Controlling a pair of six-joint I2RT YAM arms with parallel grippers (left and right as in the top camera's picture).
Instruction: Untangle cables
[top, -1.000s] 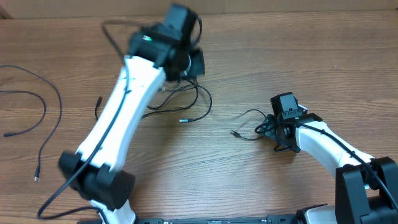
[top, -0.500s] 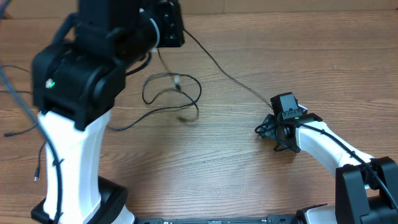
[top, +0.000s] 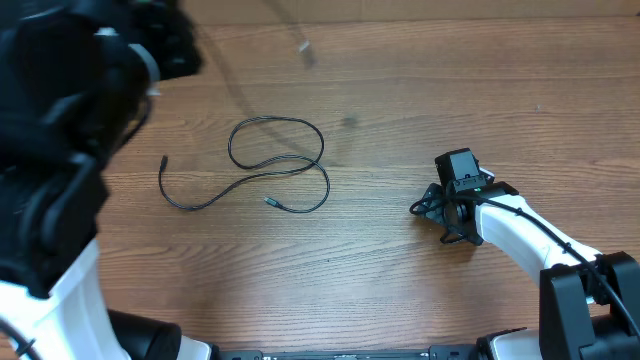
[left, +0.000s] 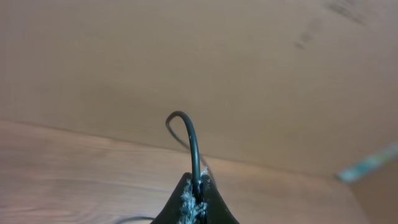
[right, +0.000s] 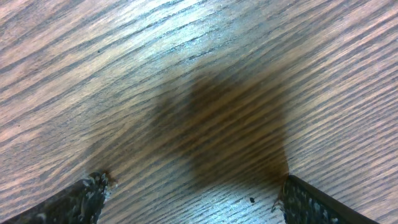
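Nearest, at four o'clock, the right pincer (right: 193, 188) is standing released over bare surface (top: 400, 300), a loose cable (top: 278, 165) is lying looped at centre, and toward eleven o'clock the raised left pincer (left: 198, 190) is clenching another cable (left: 191, 140), lifting it clear, likely needing setting down well apart next.

Blurred: raised cable (top: 304, 46) nr top edge; left hand (left: 197, 190) cut off top left.
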